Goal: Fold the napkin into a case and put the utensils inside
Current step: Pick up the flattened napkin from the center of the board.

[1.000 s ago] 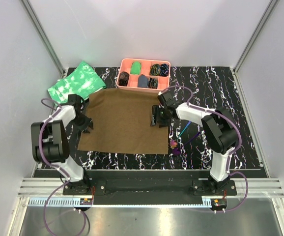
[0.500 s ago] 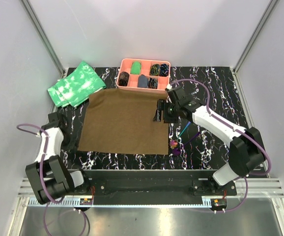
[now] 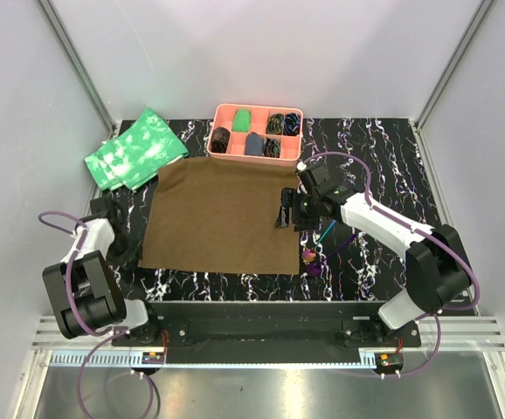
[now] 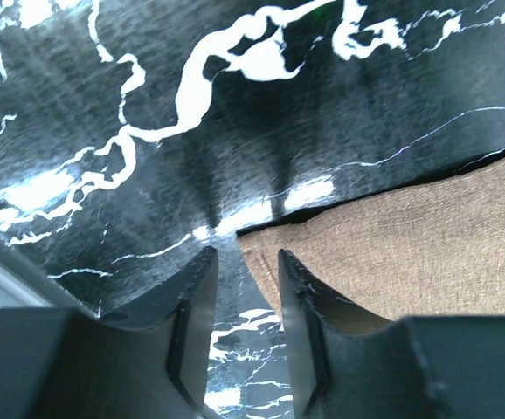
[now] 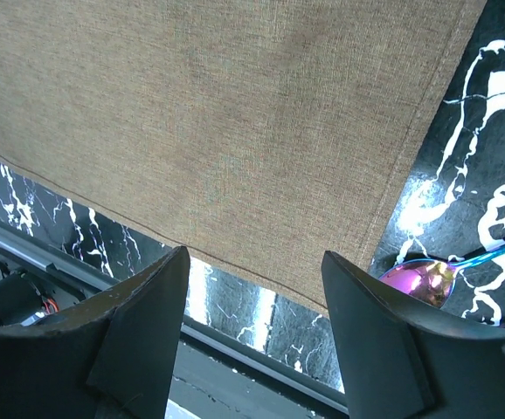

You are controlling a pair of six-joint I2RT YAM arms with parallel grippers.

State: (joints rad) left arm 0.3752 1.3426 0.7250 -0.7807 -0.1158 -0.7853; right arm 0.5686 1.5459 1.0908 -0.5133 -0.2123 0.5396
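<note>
Napkin (image 3: 222,214) flat, left gripper (image 4: 245,255) by its corner, right gripper (image 5: 254,257) over edge (both parted)

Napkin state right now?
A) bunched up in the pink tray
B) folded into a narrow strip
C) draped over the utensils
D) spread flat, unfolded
D: the napkin lies open as one flat square on the table, and the utensils sit on the bare surface beside its near right corner, not under it.

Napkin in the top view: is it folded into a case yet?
No, the napkin lies flat, spread out as one open square.
</note>
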